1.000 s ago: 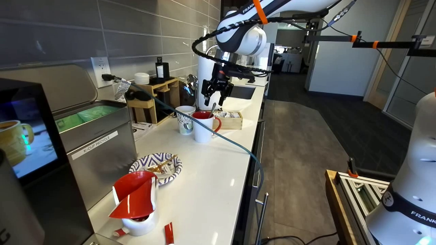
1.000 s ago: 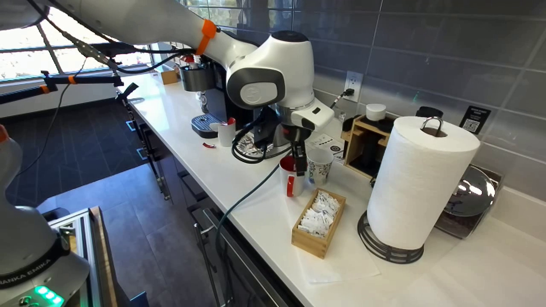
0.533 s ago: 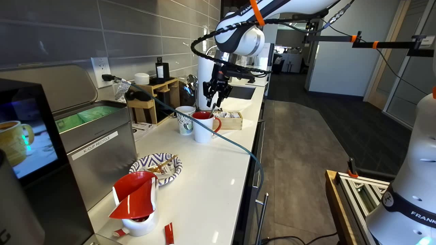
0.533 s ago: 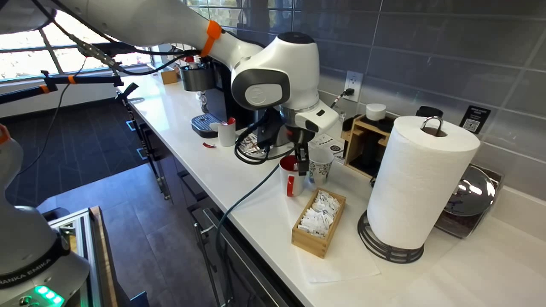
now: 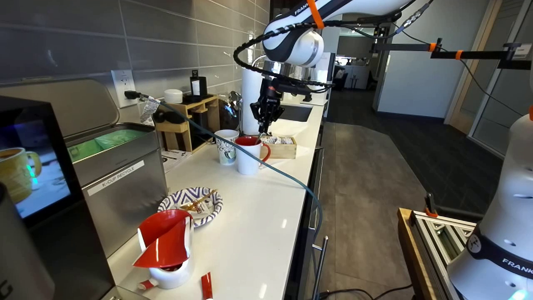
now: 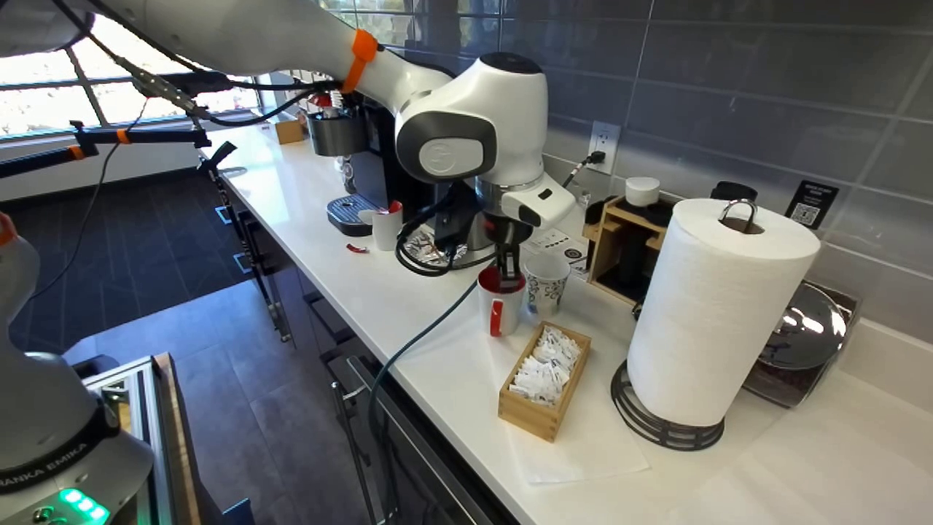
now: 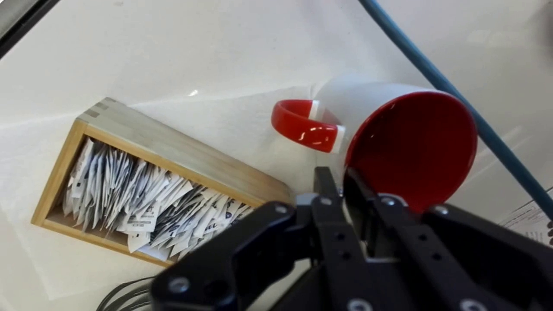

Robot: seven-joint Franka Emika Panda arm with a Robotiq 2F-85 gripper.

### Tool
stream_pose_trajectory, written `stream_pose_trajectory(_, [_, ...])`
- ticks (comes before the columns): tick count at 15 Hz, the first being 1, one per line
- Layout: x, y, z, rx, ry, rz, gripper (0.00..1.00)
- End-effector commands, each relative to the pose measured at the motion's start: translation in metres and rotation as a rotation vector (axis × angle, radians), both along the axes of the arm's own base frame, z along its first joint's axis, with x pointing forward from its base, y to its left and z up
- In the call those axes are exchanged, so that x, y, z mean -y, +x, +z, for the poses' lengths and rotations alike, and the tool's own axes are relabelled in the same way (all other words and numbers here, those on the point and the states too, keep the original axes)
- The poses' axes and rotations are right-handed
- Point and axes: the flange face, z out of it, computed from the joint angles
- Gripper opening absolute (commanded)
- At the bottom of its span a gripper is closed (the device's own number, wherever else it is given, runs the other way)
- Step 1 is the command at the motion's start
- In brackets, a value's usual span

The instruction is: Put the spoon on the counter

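The spoon (image 5: pixel 259 138) leans in a white mug (image 5: pixel 248 158) with a red inside and red handle. Only a short grey length of its handle shows above the rim in an exterior view. My gripper (image 5: pixel 261 128) points down at the rim, its narrowed jaws around that handle. In the wrist view, a thin slit remains inside the gripper (image 7: pixel 338 173), with a small metallic glint in it. Whether both fingers press on the spoon cannot be made out. One finger overlaps the red opening of the mug (image 7: pixel 414 142). The white counter (image 5: pixel 250 233) lies underneath.
A patterned paper cup (image 6: pixel 547 284) stands beside the mug. Close by are a wooden box (image 6: pixel 536 421) of paper packets and a paper towel roll (image 6: pixel 718 321). A blue cable (image 5: pixel 287 174) runs past the mug. Farther along are a patterned bowl (image 5: pixel 214 216) and a broken mug (image 5: pixel 166 250).
The jaws have drawn from wide apart to nearly together at the spoon handle. The wrist has shifted only slightly. Mug and spoon show no clear movement.
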Motion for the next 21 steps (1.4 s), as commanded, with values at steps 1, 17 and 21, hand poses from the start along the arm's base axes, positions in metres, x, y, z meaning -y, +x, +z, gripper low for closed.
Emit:
stream_pose_trajectory(1, [-0.005, -0.001, 0.007, 0.022, 0.031, -0.006, 0.00])
stream_pose_trajectory(17, [-0.040, -0.048, 0.140, 0.098, -0.128, 0.131, 0.01])
stream_pose_trajectory(21, [-0.048, -0.067, 0.171, 0.159, -0.123, 0.158, 0.01])
